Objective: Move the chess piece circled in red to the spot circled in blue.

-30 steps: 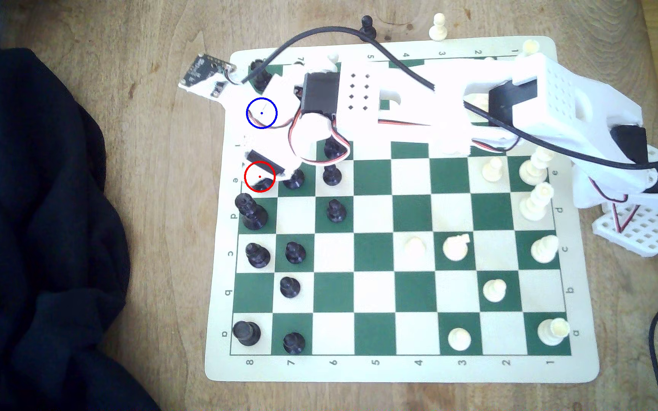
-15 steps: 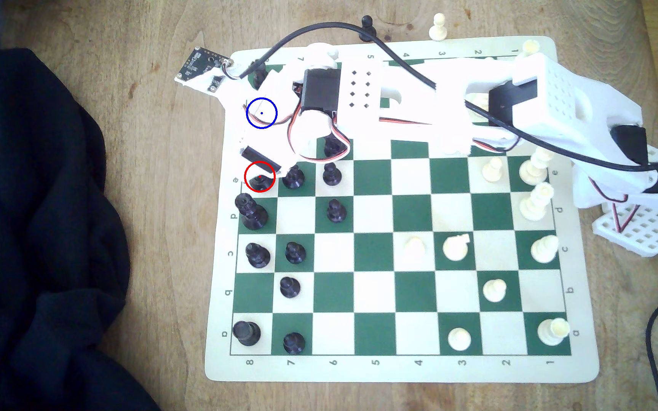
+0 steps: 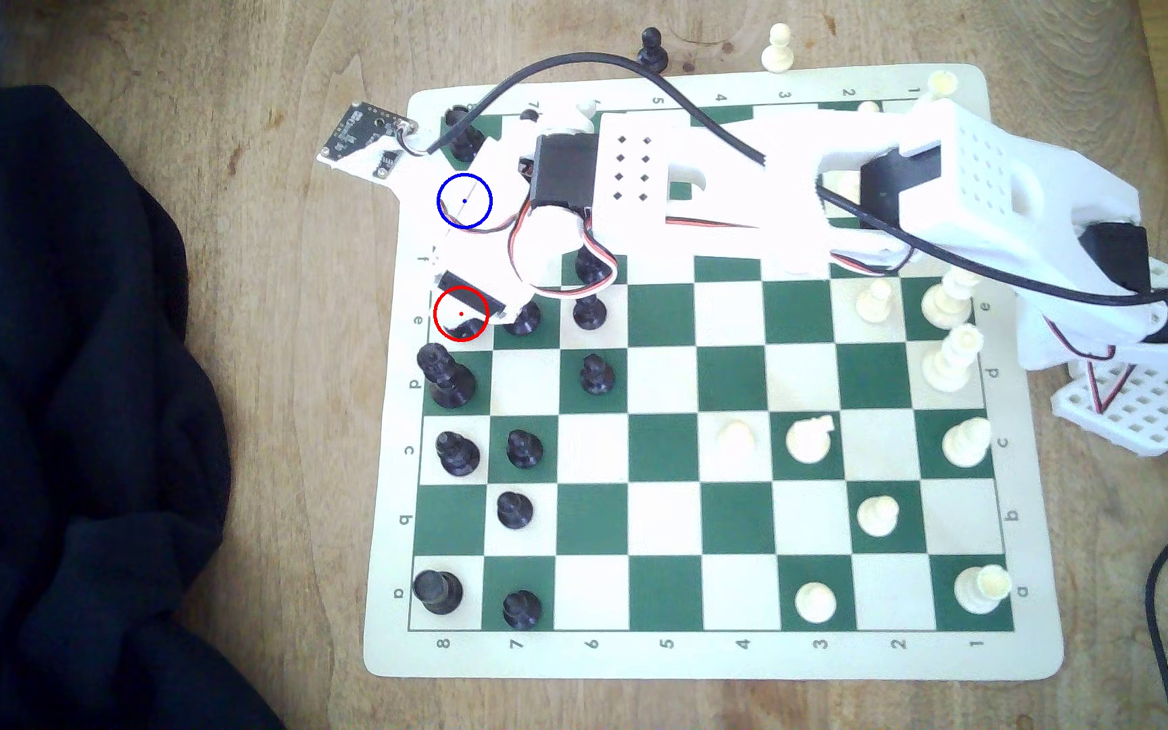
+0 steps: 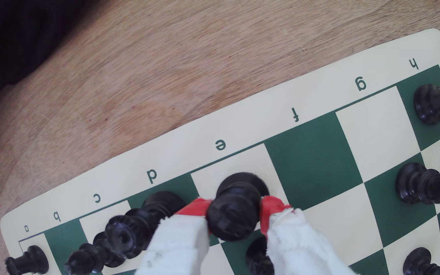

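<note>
Gripper (image 4: pixel 234 211) clamped on black king (image 4: pixel 233 211) at board's edge row (image 4: pixel 187 158); two empty squares (image 4: pixel 316 161) toward corner rook (image 4: pixel 437 101).

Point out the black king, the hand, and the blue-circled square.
black king (image 4: pixel 233 214): wrist view, on its upper body between the red tips.
hand (image 4: pixel 236 215): wrist view, midway between its fingertips.
blue-circled square (image 4: pixel 367 127): wrist view, bare cream middle, beside letter g.

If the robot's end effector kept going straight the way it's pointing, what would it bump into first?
Probably the cream square under the black piece it straddles: the end effector points down at the board, though depth is hard to judge.
</note>
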Robot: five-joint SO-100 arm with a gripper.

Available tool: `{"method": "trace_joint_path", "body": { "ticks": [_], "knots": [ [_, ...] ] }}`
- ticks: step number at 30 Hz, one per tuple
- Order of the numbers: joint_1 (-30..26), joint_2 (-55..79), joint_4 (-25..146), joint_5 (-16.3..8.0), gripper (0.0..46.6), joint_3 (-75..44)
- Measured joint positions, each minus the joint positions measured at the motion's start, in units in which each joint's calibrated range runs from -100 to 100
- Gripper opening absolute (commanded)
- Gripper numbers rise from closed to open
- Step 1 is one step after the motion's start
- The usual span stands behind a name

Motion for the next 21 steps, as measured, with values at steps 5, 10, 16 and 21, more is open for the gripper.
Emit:
{"method": "trace_joint_path", "body": {
  "ticks": [5,10,16,21],
  "knots": [
    [-0.1,0.0,0.0,0.0,1.6,-1.2],
    [-0.6,0.0,0.0,0.0,0.3,-1.2],
    [-0.6,-0.7,1.4,0.0,0.3,-1.2],
    [0.9,-2.1,4.1,0.4,0.3,-3.9]
  ]
}}
